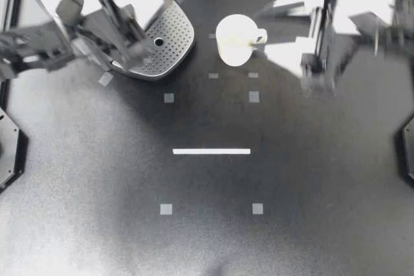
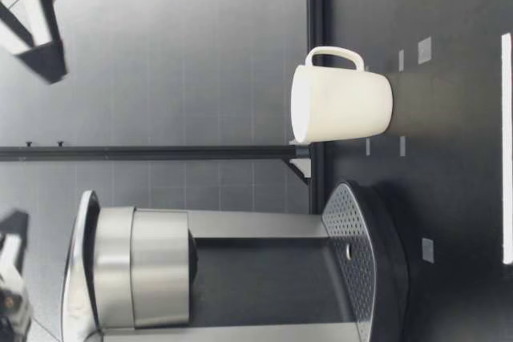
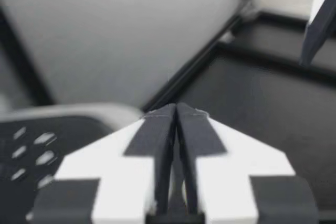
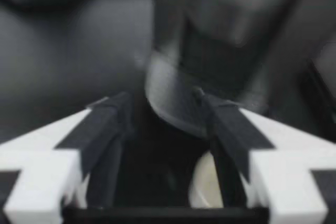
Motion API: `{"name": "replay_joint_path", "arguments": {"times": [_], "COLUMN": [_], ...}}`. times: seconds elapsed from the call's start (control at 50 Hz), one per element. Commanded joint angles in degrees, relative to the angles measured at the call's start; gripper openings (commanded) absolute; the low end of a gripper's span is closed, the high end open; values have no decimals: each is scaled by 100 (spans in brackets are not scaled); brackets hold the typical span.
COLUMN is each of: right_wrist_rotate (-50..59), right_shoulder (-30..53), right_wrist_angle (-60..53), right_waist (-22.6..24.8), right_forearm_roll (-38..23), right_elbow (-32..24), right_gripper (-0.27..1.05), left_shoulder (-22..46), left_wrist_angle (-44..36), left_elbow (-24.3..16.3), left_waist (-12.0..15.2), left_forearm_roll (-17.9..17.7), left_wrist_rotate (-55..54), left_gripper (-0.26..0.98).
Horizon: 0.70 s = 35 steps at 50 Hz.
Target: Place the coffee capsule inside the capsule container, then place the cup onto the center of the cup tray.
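Toward 12 o'clock on the table [image 1: 323, 224], cup [image 1: 235, 40]: stood upright on the dark surface, white, handle turned to 3 o'clock; the low view showed it [image 2: 341, 106] resting on its base beside the coffee machine, apart from it
cup tray [image 1: 165, 43]: perforated metal plate at 9 o'clock of the cup, near it but not touching; in the low view it [image 2: 353, 254] formed the machine's foot on the table
coffee machine [image 2: 152, 266]: steel head overhung the cup tray in the low view
left gripper [image 1: 129, 43]: hung over the cup tray's 9 o'clock side, blurred from above; in the left wrist view [image 3: 177, 114] its fingers were pressed flat together, the coffee machine's dark top panel just beside them
right gripper [image 1: 265, 29]: its arm lay on the 3 o'clock side, fingers spread wide to either side of the cup's handle as seen from above; the low view placed it [image 2: 36, 14] high above the cup, not touching; the right wrist view [image 4: 160, 100] showed the same wide gap, the machine blurred ahead
white strip [image 1: 211, 151]: lay at 6 o'clock of the cup, well apart
grey squares [image 1: 169, 97]: small flat markers between the cup and the white strip, and beyond the strip at 6 o'clock
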Motion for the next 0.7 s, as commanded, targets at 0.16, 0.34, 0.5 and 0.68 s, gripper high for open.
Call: {"name": "replay_joint_path", "arguments": {"times": [0.16, 0.34, 0.5, 0.68], "right_wrist_rotate": [-1046, -2338, -3700, -4992], "right_shoulder": [281, 536, 835, 1195], "right_wrist_angle": [2065, 2786, 2953, 2900], "right_waist": [-615, -1318, -1960, -2408], "right_forearm_roll": [299, 1450, 2716, 3595], "right_elbow": [-1002, -1257, -1187, -861], "right_gripper": [57, 58, 58, 58], "left_shoulder": [-202, -334, -650, -1046], "left_wrist_angle": [1389, 2162, 2312, 2320], "left_elbow": [-853, -1564, -1696, -1573], "left_waist": [-149, -158, -158, -158], "left_forearm_roll": [-2892, -4456, -4518, -4518], "left_wrist_rotate": [2997, 4834, 5001, 4983], "left_gripper": [15, 15, 15, 15]}}
